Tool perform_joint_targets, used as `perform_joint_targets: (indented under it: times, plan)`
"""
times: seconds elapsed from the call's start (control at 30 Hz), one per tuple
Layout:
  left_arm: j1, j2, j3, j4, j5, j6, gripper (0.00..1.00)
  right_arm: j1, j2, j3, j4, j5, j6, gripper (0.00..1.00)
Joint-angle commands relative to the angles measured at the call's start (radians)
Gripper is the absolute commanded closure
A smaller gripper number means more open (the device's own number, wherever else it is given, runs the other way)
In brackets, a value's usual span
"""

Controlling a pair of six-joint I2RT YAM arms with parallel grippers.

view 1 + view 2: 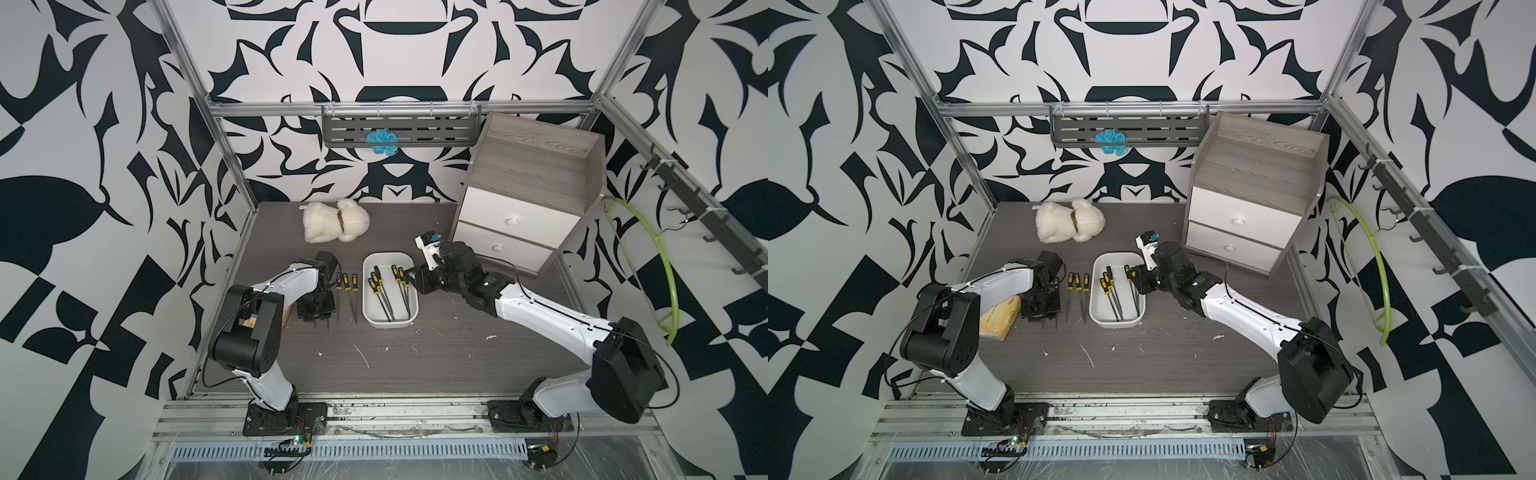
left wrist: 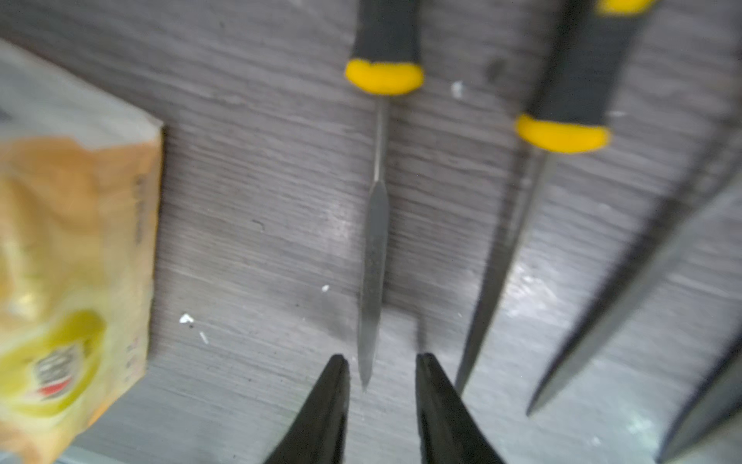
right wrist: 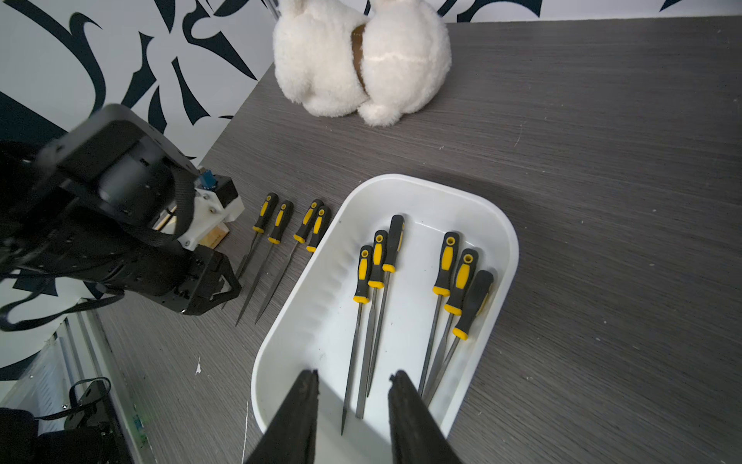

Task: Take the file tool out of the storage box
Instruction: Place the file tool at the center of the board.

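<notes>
My left fingers (image 2: 337,381) stood partly open and held nothing. The tip of one loose file (image 2: 373,249) lay on the counter (image 2: 249,201) in the gap between them, at the lower centre of the left wrist view, touching neither finger as far as I could tell. A second file (image 2: 518,225) lay just right of it and a tissue pack (image 2: 68,241) sat at frame left.

My right fingers (image 3: 307,401) were also apart and empty, at the bottom centre of the right wrist view, in front of the end of the storage box (image 3: 508,241) where the file tips pointed. I couldn't tell their height above it.

The box held six files with black and yellow handles, in a left bunch (image 3: 377,261) and a right bunch (image 3: 453,273) of three each. A row of four files (image 3: 281,221) lay on the counter just left of the box.

In both top views the box (image 1: 365,299) sat at the counter's middle, between my arms. A white plush toy (image 1: 336,220) was above it, and a grey cabinet (image 1: 528,199) stood at upper right.
</notes>
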Motion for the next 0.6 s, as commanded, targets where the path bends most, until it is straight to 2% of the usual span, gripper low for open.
perform_joint_targets:
  times: [0.0, 0.17, 0.23, 0.3, 0.4, 0.57]
  plan:
    - [-0.036, -0.081, 0.002, -0.047, -0.024, -0.029, 0.62, -0.003, 0.013, 0.014, 0.022, -0.002, -0.011, 0.65]
    - [-0.098, -0.216, 0.030, -0.093, -0.075, -0.066, 0.55, -0.001, 0.053, 0.033, 0.013, -0.014, -0.008, 0.65]
    - [-0.104, -0.268, 0.041, -0.067, -0.061, -0.057, 0.50, -0.001, 0.068, 0.042, 0.006, -0.016, -0.009, 0.65]
    - [-0.104, -0.334, 0.022, 0.037, 0.048, -0.025, 0.46, 0.003, 0.087, 0.052, -0.002, -0.017, -0.009, 0.66]
    - [-0.104, -0.437, -0.036, 0.229, 0.271, -0.021, 0.44, 0.019, 0.124, 0.085, -0.029, -0.007, -0.017, 0.66]
    - [-0.104, -0.531, -0.112, 0.520, 0.497, -0.101, 0.40, 0.051, 0.219, 0.165, -0.091, -0.004, -0.036, 0.67]
